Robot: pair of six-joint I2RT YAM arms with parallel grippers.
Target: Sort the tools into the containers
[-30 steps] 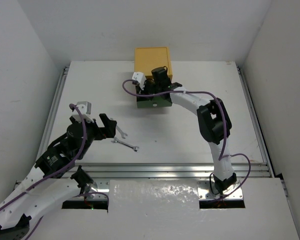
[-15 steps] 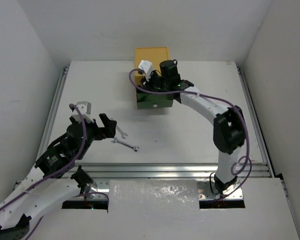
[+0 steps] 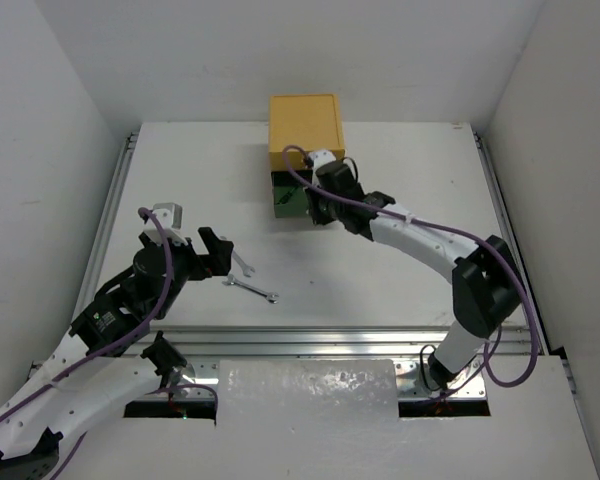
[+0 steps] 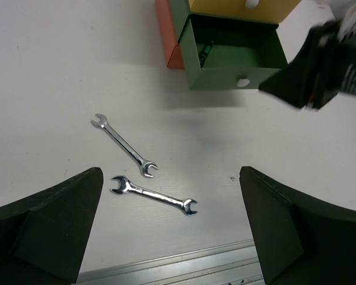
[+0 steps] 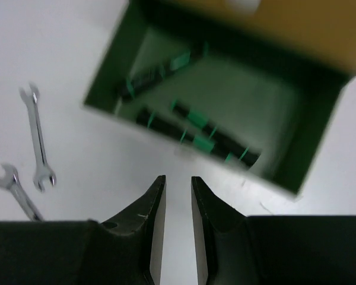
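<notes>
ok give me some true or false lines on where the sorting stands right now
1. The green drawer is pulled open with screwdrivers inside. True.
2. The left gripper is holding a wrench. False: it is open and empty above the table.
3. Both wrenches lie on the table, outside the drawers. True.
4. The right gripper carries a screwdriver. False: it holds nothing.
</notes>
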